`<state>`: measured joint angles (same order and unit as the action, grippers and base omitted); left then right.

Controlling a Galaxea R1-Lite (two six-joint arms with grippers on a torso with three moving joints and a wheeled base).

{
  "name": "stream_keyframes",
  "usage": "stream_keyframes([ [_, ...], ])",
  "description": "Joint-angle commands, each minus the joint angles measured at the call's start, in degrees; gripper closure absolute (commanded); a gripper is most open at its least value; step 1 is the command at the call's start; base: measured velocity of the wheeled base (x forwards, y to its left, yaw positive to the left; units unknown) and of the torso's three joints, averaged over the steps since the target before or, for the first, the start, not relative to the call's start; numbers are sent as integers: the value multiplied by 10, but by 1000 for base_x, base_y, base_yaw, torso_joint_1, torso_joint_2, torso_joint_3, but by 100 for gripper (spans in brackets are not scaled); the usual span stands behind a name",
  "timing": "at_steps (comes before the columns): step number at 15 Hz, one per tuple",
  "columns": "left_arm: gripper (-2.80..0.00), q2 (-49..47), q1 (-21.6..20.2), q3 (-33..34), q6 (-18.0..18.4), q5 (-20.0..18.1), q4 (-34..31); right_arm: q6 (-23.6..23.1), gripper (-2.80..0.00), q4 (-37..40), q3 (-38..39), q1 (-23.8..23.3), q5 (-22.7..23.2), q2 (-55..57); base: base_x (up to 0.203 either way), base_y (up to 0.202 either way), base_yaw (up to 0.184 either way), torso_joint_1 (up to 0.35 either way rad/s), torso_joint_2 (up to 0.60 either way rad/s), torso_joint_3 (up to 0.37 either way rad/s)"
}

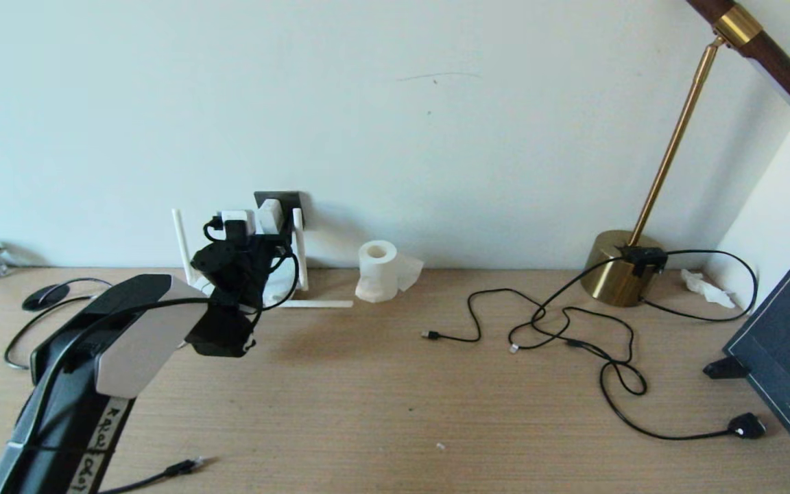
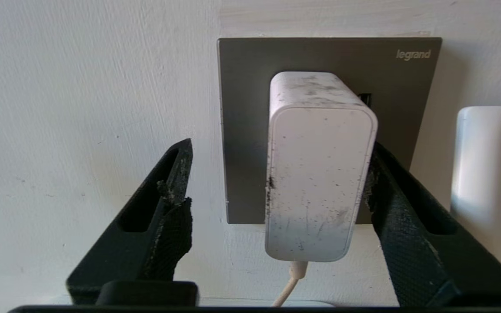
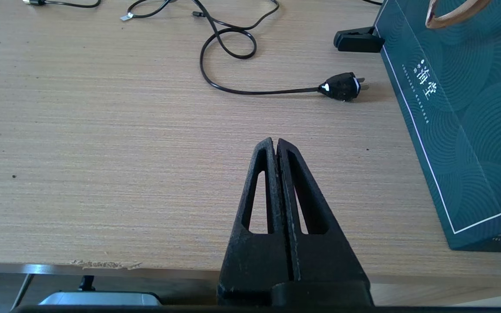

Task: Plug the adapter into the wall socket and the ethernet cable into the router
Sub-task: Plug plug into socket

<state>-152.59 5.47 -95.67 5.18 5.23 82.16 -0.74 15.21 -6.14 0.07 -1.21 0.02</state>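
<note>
The white adapter [image 2: 320, 169] sits plugged into the dark grey wall socket [image 2: 250, 130], its thin white cord hanging below. My left gripper [image 2: 281, 148] is open around it: one finger [image 2: 168, 195] stands well clear, the other rests at the adapter's side. In the head view the left gripper [image 1: 261, 230] is up at the wall socket [image 1: 285, 200], hiding most of the white router [image 1: 280, 287]. The ethernet cable [image 1: 182, 468] lies on the table's front left. My right gripper [image 3: 275, 141] is shut and empty over the table's front edge.
A router antenna [image 2: 479, 161] stands next to the socket. A tissue roll [image 1: 378, 271] sits by the wall. Loose black cables [image 1: 573, 329], a brass lamp base [image 1: 618, 274] and a dark green box [image 1: 789, 343] fill the right side. A black mains plug [image 3: 342, 87] lies near the box.
</note>
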Motion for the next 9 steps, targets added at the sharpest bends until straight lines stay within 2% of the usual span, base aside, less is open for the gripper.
stream_keyframes([
  [1, -280, 17, 0, 13, 1, 0, 9, 0, 0, 1, 0, 0, 0, 1, 0, 0, 0, 0, 0, 0],
  [9, -280, 79, 0, 108, -1, -1, 39, 0, 0, 1, 0, 0, 0, 1, 0, 0, 0, 0, 0, 0],
])
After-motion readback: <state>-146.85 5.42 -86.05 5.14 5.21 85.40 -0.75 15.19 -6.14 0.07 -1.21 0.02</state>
